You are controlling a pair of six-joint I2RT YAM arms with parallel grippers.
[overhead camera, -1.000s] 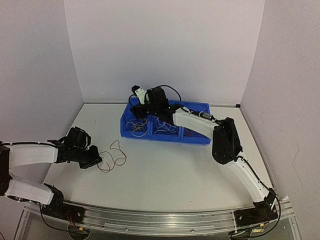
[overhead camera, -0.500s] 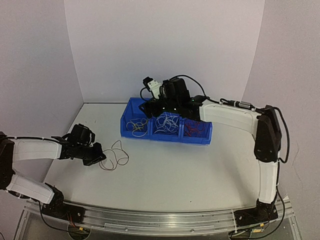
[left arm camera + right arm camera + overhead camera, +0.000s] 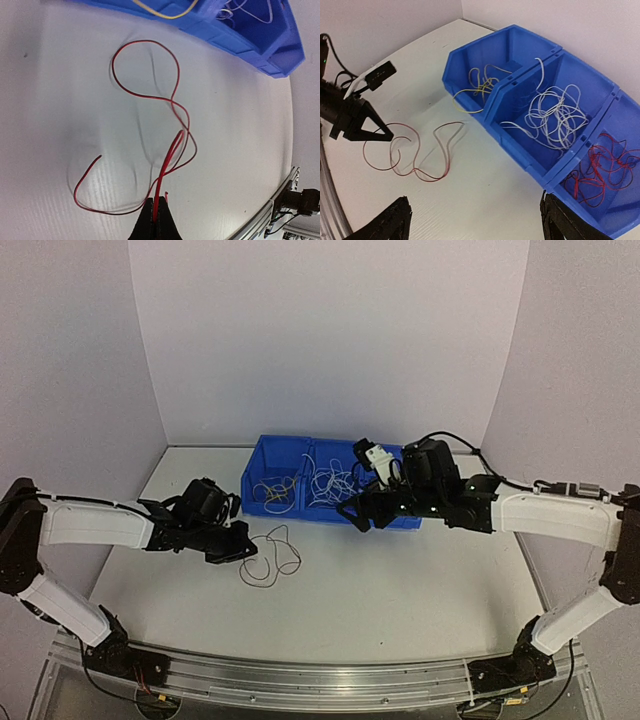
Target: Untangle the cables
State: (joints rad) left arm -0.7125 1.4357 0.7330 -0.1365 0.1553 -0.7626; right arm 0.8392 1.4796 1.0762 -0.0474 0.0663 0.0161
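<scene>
**Pale Walls Around a White Table**

Three plain, faintly lavender walls closed in the table [image 3: 400, 590]. The back wall [image 3: 330, 340] stood along its far edge, and the left wall [image 3: 70, 360] and right wall [image 3: 585, 360] met it at the far corners. Even light left only soft shadows on the matte white top. A metal rail [image 3: 320, 680] ran along the near edge.

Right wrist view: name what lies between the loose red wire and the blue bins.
Only bare table separates the red wire from the blue bins, shown in the right wrist view.
</scene>
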